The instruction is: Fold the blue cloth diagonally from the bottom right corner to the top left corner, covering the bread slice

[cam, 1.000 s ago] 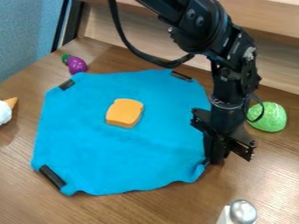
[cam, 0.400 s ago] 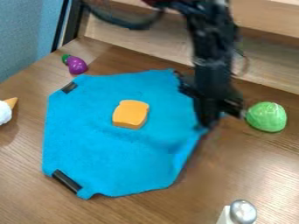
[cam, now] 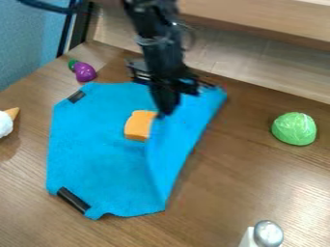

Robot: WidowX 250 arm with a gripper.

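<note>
Wooden table [cam: 226, 193], eggplant [cam: 85, 72], cabbage [cam: 295, 129], bread [cam: 136, 125] partly behind blue cloth [cam: 97, 144] in claw [cam: 166, 111]

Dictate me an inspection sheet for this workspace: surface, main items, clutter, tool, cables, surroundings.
Surface: wood-look table, brown, with visible grain.
Main items: blue cloth, right side folded over; orange bread-shaped piece on it, partly hidden by the fold.
Clutter: purple toy with green top behind the cloth; green rounded toy to the right; white-and-tan item at the left edge; silver-topped shaker at the bottom edge.
Tool: holding the cloth's folded-over edge.
Cables: black cable, upper left.
Surroundings: blue panel left; wooden ledge behind.
</note>
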